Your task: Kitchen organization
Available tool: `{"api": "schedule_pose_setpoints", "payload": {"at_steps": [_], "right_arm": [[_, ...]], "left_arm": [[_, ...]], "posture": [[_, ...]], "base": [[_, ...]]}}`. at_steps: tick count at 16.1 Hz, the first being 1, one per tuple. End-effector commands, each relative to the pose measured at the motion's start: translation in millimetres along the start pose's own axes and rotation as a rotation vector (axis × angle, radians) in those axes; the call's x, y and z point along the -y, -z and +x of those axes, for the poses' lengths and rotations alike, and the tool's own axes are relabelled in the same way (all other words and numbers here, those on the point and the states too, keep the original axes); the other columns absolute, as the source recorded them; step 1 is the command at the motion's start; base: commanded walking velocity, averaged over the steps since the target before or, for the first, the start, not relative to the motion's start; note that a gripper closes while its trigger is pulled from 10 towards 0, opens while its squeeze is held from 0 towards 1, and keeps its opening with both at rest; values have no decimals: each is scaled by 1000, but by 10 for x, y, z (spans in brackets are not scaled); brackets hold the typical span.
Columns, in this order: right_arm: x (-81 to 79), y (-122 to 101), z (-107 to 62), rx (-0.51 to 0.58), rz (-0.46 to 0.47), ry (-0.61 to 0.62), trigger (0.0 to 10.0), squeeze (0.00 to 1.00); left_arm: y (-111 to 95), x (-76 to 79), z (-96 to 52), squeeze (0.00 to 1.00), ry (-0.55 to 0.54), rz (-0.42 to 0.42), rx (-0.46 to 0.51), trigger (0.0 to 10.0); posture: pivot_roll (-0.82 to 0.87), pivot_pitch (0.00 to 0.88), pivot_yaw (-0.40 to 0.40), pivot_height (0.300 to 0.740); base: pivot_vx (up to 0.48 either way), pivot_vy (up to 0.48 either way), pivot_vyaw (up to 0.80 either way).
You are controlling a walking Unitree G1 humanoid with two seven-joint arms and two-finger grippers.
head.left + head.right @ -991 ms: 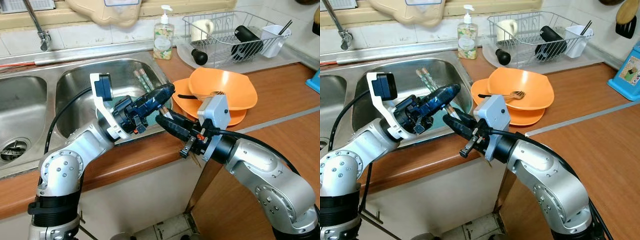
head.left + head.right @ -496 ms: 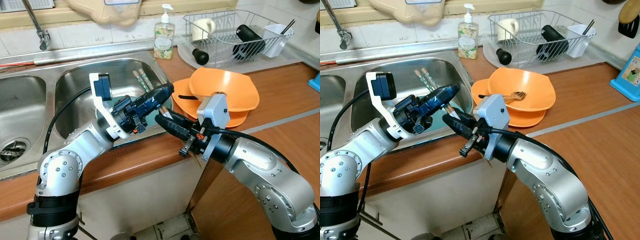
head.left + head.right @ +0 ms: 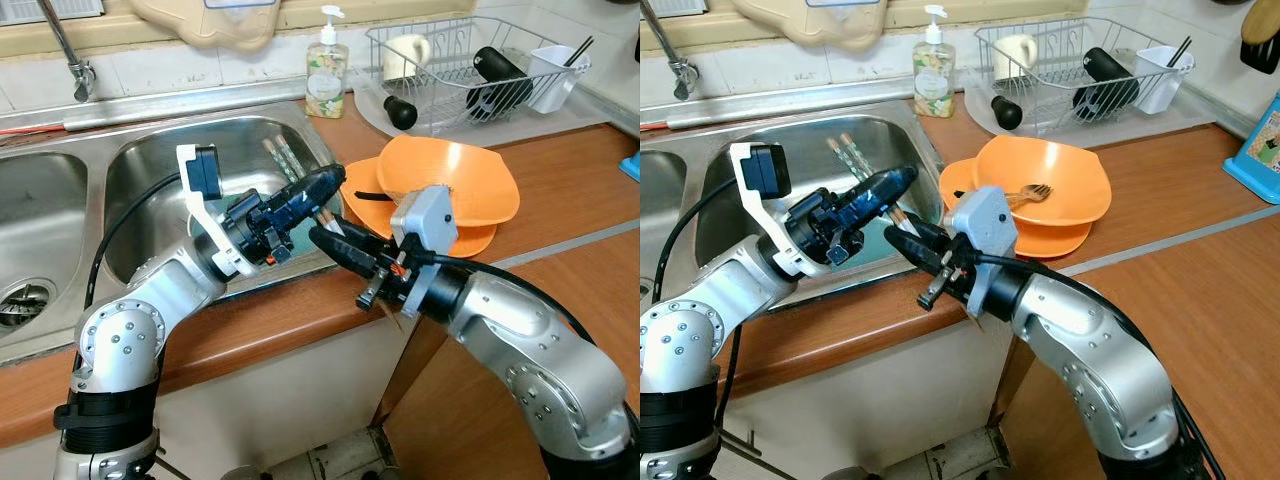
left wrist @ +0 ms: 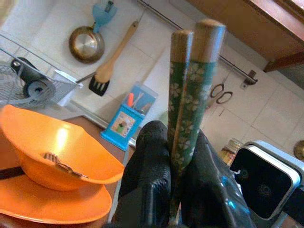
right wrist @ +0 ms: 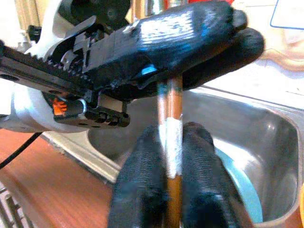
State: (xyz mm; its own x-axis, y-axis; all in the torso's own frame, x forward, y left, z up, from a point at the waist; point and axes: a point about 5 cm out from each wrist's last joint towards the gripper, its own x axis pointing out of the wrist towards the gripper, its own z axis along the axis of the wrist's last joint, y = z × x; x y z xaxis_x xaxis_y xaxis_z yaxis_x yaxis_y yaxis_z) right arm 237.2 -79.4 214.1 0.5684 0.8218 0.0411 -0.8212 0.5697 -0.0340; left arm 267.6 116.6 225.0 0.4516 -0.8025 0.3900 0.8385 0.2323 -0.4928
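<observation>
- My left gripper [image 3: 322, 190] hangs over the near right corner of the stainless-steel sink basin [image 3: 160, 180], its black fingers [image 4: 156, 161] clamped on a pair of green floral-patterned wooden chopsticks [image 4: 187, 99].
- My right gripper [image 3: 335, 240] meets the same pair just below and to the right, over the brown wooden counter edge [image 3: 280, 310]; its fingertips [image 5: 142, 190] close narrowly on the lower, plain-wood part of the sticks.
- Judged step: a hand-to-hand transfer, with both grippers on the chopsticks at once. To do it well, I confirm that one grip is firm before I loosen the other.
- The two sticks lie side by side and touching; I keep them parallel, because a skewed pinch could let one slip into the basin.
- The green floral end of the chopsticks sticks out from my left gripper over the basin.
- Two stacked orange plastic bowls [image 3: 440, 195] stand just right of the grippers, a fork [image 3: 1025, 192] resting in the upper one; I swing clear of their rims.
- A wire dish rack [image 3: 470, 70] with a white cutlery holder [image 3: 553, 78] stands at the far right, a likely destination.
</observation>
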Motion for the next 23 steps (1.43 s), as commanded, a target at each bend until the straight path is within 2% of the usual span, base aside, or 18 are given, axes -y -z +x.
{"api": "schedule_pose_setpoints", "payload": {"at_steps": [1, 2, 3, 4, 9, 11, 12, 13, 15, 17, 18, 19, 20, 21, 23], "right_arm": [[94, -53, -28, 13, -29, 65, 10000, 1000], [100, -51, -34, 7, -44, 74, 10000, 392], [104, -43, -45, -3, -61, 78, 10000, 0], [106, -39, -49, -6, -64, 80, 10000, 0], [133, 25, -112, -56, -110, 113, 10000, 0], [128, 33, -120, -67, -125, 114, 10000, 0], [124, 34, -117, -69, -131, 114, 10000, 0], [119, 34, -113, -68, -134, 115, 10000, 0], [112, 30, -97, -64, -137, 118, 10000, 0], [112, 33, -86, -63, -138, 122, 10000, 0], [117, 36, -84, -63, -137, 130, 10000, 0], [123, 38, -85, -63, -135, 140, 10000, 0], [124, 39, -86, -63, -134, 143, 10000, 0], [125, 41, -86, -62, -132, 147, 10000, 0], [117, 52, -84, -64, -130, 149, 10000, 0]], "left_arm": [[-46, -19, -27, 0, -24, 22, 7, 0], [-75, -48, -38, 0, -46, 36, 18, 0], [-145, -138, -61, 0, -113, 72, 51, 0], [-166, -169, -69, 0, -136, 82, 62, 0], [-499, -560, -253, 0, -395, 193, 172, 0], [-662, -755, -275, 0, -544, 242, 260, 0], [-713, -870, -286, 0, -637, 240, 303, 0], [-717, -983, -285, 0, -727, 236, 330, 0], [-666, -1153, -264, 0, -840, 217, 377, 0], [-613, -1296, -294, 0, -976, 229, 368, 0], [-573, -1366, -322, 0, -1048, 242, 336, 510], [-531, -1420, -347, 0, -1106, 244, 299, 10000], [-511, -1443, -354, 31, -1126, 248, 278, 10000], [-487, -1468, -368, 1000, -1146, 249, 249, 10000], [-457, -1519, -412, 1000, -1191, 248, 218, 10000]], "posture": [[-83, 0, 25, 740], [-85, 0, 26, 740], [-85, 0, 26, 740], [-85, 0, 26, 740], [-99, 0, 38, 740], [-105, 0, 41, 740], [-107, 0, 44, 740], [-110, 0, 45, 740], [-116, 0, 42, 740], [-121, 0, 43, 740], [-122, 0, 44, 740], [-122, 0, 44, 740], [-122, 0, 44, 740], [-124, 0, 47, 740], [-124, 0, 47, 740]], "base": [[0, 0, 0], [0, 0, 0], [0, 0, 0], [0, 0, 0], [0, 0, 0], [0, 0, 0], [0, 0, 0], [0, 0, 0], [0, 0, 0], [0, 0, 0], [0, 0, 0], [0, 0, 0], [0, 0, 0], [0, 0, 0], [0, 0, 0]]}}
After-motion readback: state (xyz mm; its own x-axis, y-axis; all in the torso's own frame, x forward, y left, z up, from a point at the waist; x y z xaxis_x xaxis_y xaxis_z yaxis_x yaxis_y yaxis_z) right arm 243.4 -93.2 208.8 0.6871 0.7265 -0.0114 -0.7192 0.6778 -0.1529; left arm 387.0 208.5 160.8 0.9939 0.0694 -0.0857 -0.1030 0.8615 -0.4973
